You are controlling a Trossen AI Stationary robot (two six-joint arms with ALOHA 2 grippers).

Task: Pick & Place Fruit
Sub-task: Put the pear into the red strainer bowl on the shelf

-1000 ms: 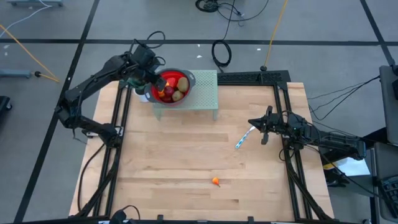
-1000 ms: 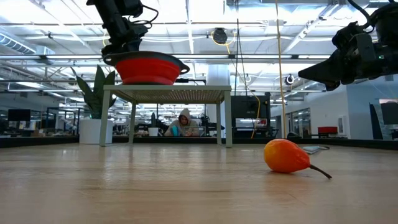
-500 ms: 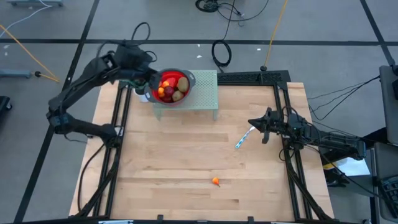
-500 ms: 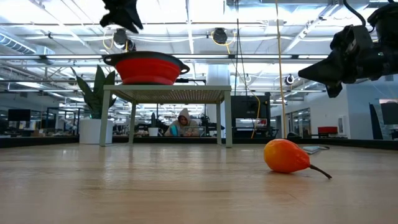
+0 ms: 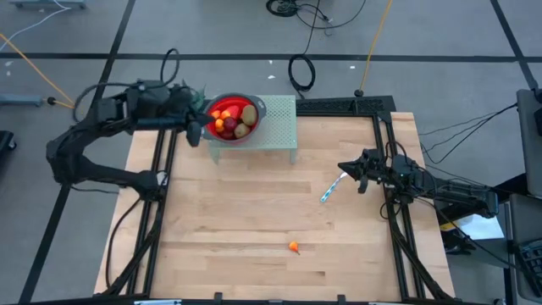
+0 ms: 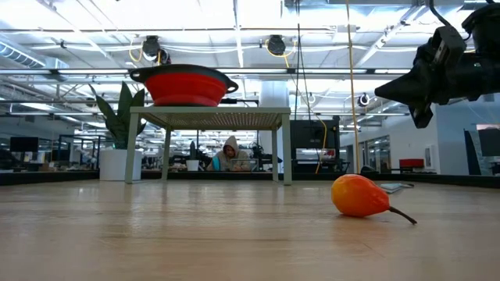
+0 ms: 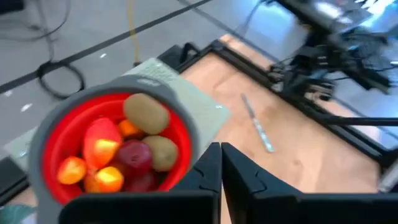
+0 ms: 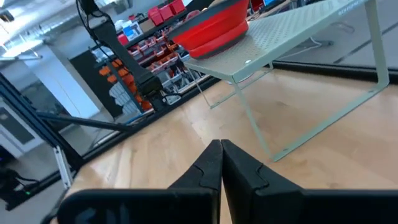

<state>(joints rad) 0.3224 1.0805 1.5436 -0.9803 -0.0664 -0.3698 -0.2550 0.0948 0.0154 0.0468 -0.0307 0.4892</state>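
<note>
Bowl (image 5: 230, 119) sits on the green stand (image 5: 284, 127) at table's 11 o'clock. From above it holds mixed fruit (image 5: 229, 121); left wrist view sorts them out: 2 brownish-green ovals, 2 dark red round ones, a red-orange oval, small orange pieces. Low view shows only the bowl's red wall (image 6: 186, 86), contents hidden.

Left gripper (image 5: 194, 131) just beside the bowl's 9 o'clock rim, off the table edge, fingers pressed together, holding nothing.

Right gripper (image 5: 345, 169) near the 3 o'clock edge, fingers also pressed together, empty; a blue-and-white stick (image 5: 332, 187) just beside it.

1 orange pear (image 5: 293, 247) lies alone near 6 o'clock; low view shows its stem (image 6: 402, 215), too small to see from above.

Person seated beyond the table (image 6: 230, 155), partly hidden.
</note>
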